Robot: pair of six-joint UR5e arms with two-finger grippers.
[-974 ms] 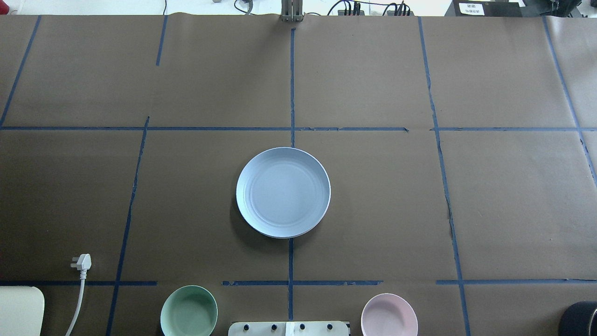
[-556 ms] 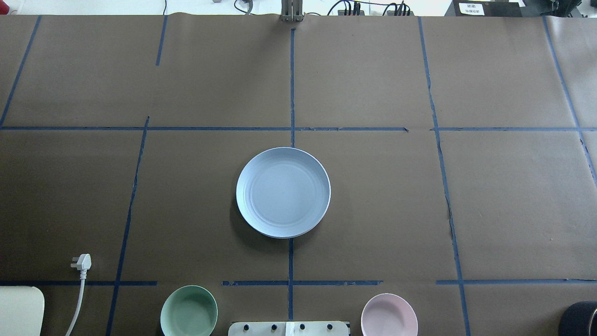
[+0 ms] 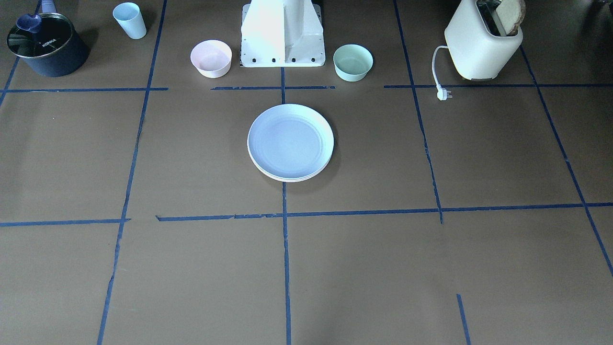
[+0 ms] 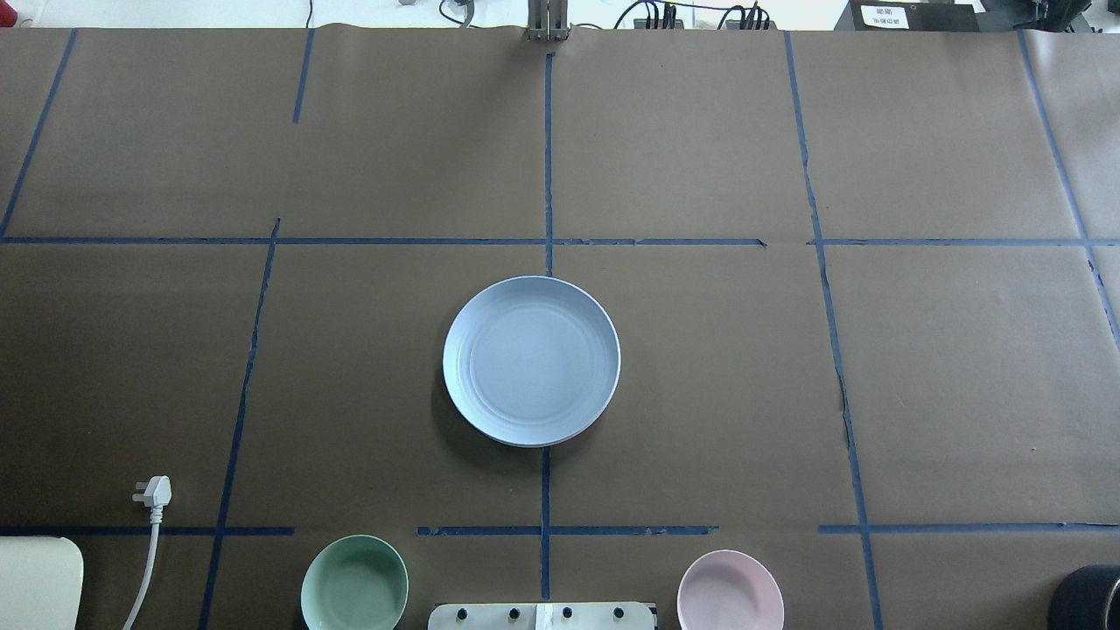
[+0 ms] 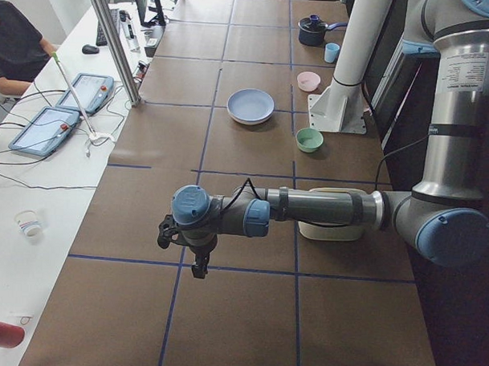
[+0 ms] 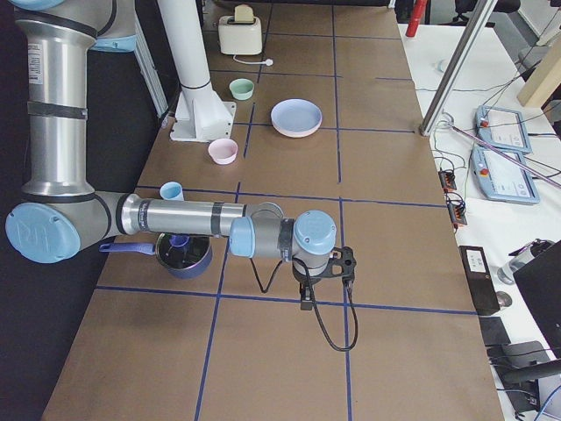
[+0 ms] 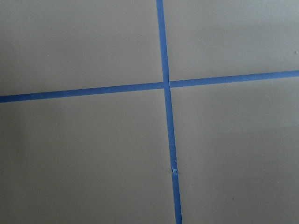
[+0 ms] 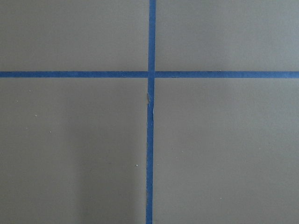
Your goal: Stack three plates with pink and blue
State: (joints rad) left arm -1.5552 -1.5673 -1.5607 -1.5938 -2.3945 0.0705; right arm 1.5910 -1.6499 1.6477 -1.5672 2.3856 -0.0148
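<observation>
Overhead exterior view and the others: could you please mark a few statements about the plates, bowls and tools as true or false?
The blue plate tops the stack. True.
The left tool grips that plate. False: it hangs over bare table, far from the plates.
The pink bowl sits inside the mint bowl. False: they stand apart, on either side of the robot base.
The toaster holds a slice of bread. True.

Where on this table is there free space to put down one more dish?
Bare paper lies on both sides of the plate stack and beyond it. The robot's edge is crowded: mint bowl, pink bowl, toaster, pot.
</observation>
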